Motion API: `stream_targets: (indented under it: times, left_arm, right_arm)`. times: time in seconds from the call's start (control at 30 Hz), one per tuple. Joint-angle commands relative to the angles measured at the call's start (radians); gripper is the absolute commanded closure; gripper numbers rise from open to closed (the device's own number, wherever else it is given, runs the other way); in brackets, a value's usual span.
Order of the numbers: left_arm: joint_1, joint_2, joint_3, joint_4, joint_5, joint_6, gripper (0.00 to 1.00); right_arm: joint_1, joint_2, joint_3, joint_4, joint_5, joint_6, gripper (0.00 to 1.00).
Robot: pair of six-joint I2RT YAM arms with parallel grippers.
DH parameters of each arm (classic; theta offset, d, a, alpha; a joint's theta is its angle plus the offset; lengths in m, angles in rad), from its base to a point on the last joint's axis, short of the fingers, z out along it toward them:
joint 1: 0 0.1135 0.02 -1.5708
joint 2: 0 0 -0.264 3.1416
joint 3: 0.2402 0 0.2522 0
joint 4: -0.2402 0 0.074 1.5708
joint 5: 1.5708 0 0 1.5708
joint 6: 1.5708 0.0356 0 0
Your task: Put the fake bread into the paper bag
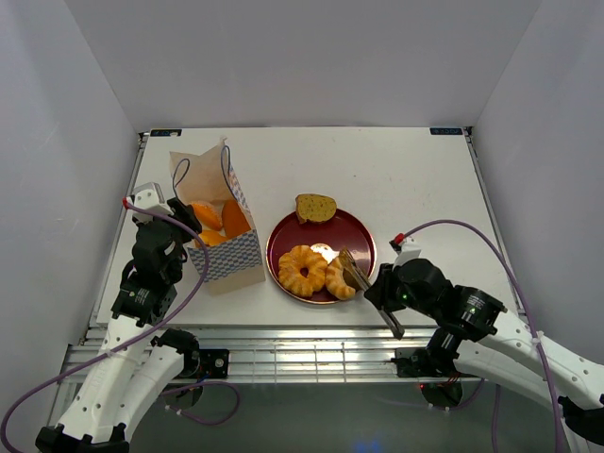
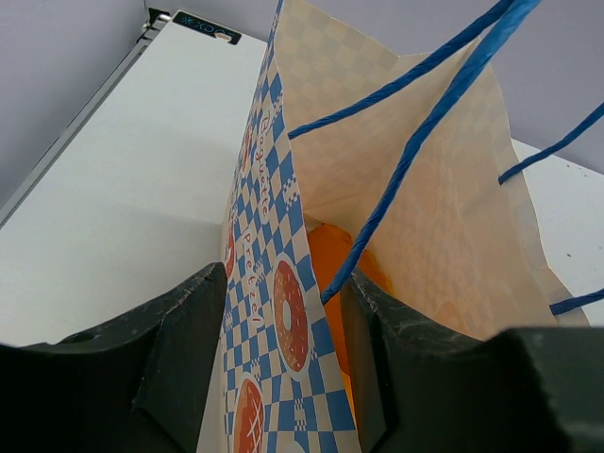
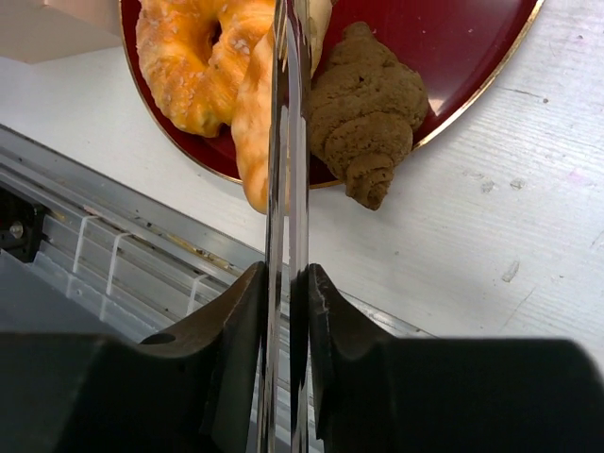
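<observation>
Four bread pieces (image 1: 304,271) lie on the plate (image 1: 363,241) by the table's (image 1: 425,189) near edge: a golden ring (image 3: 193,57), a golden twist (image 3: 253,132), a brown croissant (image 3: 370,118), and a brown slice (image 1: 315,208) at its far rim. Three glossy orange rolls (image 1: 233,220) sit in the bag (image 1: 231,260) by the table's left edge. The right gripper (image 3: 286,276) clenches tongs (image 3: 288,142), blades nearly together over the twist. The left gripper (image 2: 281,293) stands part open astride the bag's checkered wall.

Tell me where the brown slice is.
Top view, mid-table: the brown slice lies at the plate's far edge, right of the bag and beyond the ring pastry.
</observation>
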State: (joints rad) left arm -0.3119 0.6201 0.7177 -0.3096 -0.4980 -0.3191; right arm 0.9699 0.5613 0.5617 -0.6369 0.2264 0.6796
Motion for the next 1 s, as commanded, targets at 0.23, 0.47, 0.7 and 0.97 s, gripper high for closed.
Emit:
stream_targets:
  times: [0.23,0.47,0.7,0.97]
  left_arm:
    - [-0.006,-0.010,0.009,-0.019,-0.007,0.008,0.38]
    - [-0.007,-0.014,0.008,-0.020,-0.008,0.009,0.38]
    - [-0.012,-0.014,0.008,-0.020,-0.010,0.009,0.38]
    - [-0.012,-0.016,0.008,-0.020,-0.014,0.011,0.38]
  right_arm:
    - [0.000,0.006,0.093,0.069,-0.004,-0.029,0.92]
    - [0.000,0.037,0.214,0.069,0.005,-0.086,0.92]
    - [0.000,0.115,0.363,0.080,-0.005,-0.164,0.92]
    - [0.000,0.236,0.559,0.138,-0.094,-0.285,0.92]
